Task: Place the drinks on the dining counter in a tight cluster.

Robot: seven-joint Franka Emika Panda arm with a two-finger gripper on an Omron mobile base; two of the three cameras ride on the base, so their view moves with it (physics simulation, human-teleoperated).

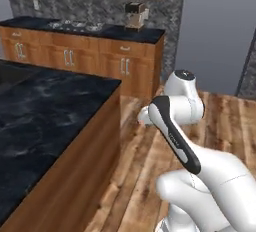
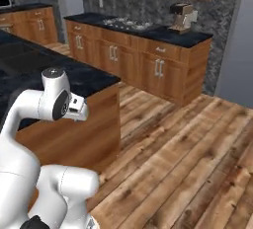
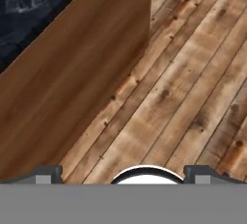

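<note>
white arm [image 1: 175, 136] folded near the camera, claw [image 3: 123, 175] wide open and empty over wood floor [image 3: 193, 73]; black bench [image 1: 45, 111] at nine o'clock, likely awaiting approach.

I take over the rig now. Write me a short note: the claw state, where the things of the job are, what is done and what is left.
Claw: open and holding nothing, pointed down at the wooden floor beside the wood side of the dining counter.
Arm: folded close to the base, off the corner of the dining counter.
Drinks: no bottle is visible in these pictures, so their place and spacing cannot be told.
Done: nothing can be confirmed from here.
Left: probably find the three drinks, then set them close together on the dining counter.
Also there: a coffee machine on the back counter.
</note>
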